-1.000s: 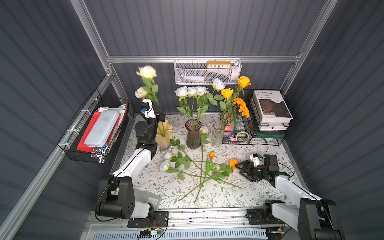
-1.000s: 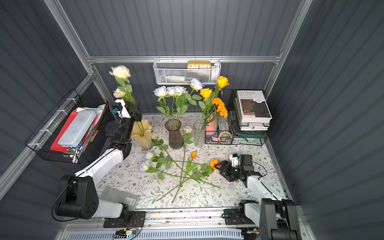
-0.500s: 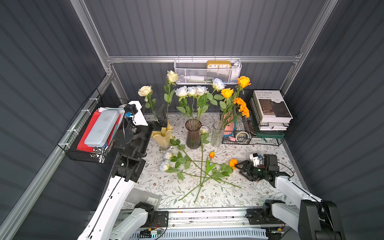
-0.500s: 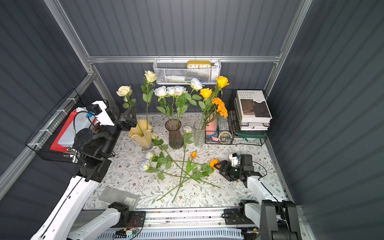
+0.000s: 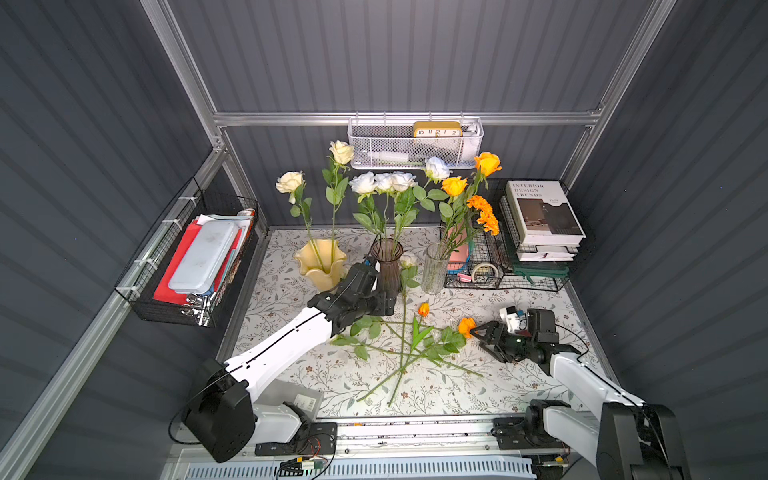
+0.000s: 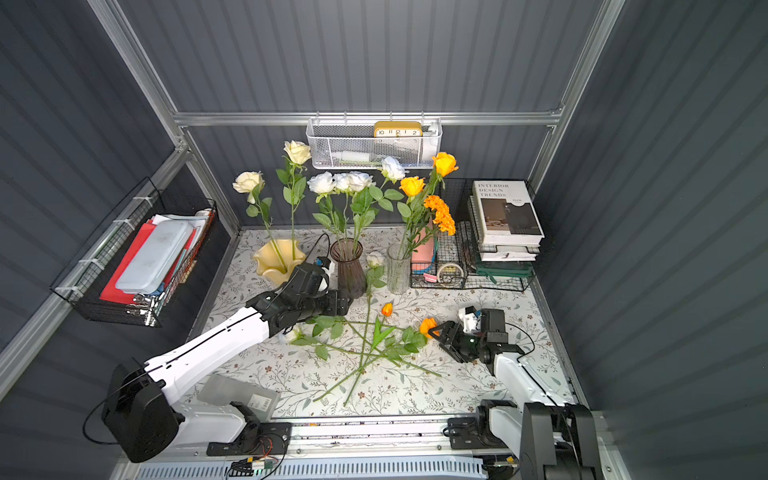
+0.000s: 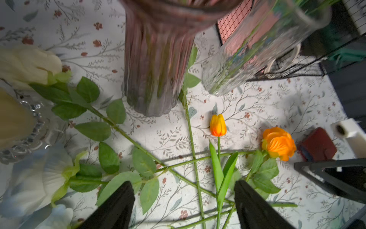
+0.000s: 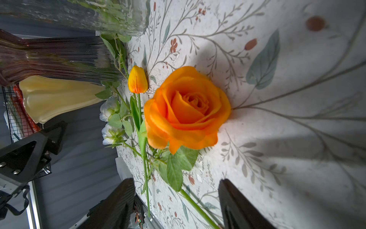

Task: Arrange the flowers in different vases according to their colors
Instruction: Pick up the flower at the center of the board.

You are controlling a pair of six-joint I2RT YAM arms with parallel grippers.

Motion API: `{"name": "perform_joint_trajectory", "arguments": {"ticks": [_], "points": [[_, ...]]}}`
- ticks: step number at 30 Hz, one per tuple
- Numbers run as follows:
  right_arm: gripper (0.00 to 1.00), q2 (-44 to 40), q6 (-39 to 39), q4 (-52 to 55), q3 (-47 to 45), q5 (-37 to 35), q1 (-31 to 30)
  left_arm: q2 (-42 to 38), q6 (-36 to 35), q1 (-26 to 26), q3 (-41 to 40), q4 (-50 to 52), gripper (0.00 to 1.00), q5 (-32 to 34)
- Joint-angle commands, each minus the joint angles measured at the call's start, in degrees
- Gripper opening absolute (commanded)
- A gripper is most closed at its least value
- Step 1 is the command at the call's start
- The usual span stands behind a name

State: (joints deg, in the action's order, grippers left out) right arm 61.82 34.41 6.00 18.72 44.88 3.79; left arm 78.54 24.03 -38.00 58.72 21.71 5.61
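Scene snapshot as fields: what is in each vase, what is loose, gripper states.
yellow vase: two cream roses
purple vase: white roses
clear vase: orange roses, marigolds
loose on tablecloth: orange tulip, loose orange rose, pale rose between purple and clear vases, pale blooms beside yellow vase
left gripper: open, empty, over loose stems
right gripper: open, at loose orange rose

Cream rose [image 5: 341, 152] released into yellow vase [image 5: 320, 266], left arm [image 5: 291, 345] swung down over loose flowers [image 5: 419, 336], fingers [image 7: 116, 206] apparently empty.
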Motion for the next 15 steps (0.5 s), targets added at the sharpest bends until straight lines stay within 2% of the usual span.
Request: {"name": "perform_joint_trajectory", "arguments": {"ticks": [1, 4, 9, 15], "points": [[0.72, -0.45, -1.02, 0.94, 0.61, -0.41, -0.28, 1.68, 1.54, -1.76, 1.47, -1.50, 0.80, -1.73], [0.72, -0.64, -1.02, 1.09, 0.62, -0.41, -0.27, 3.85, -1.57, -5.26, 1.29, -3.36, 0.80, -4.14], [0.72, -1.27, -0.97, 1.29, 0.53, -0.60, -0.25, 7.32, -5.80, -10.72, 0.65, -0.16, 0.80, -5.59], [0.72, -1.01, -1.01, 1.17, 0.62, -0.59, -0.28, 8.91, -3.26, -14.40, -2.35, 1.01, 0.75, -5.43]]}}
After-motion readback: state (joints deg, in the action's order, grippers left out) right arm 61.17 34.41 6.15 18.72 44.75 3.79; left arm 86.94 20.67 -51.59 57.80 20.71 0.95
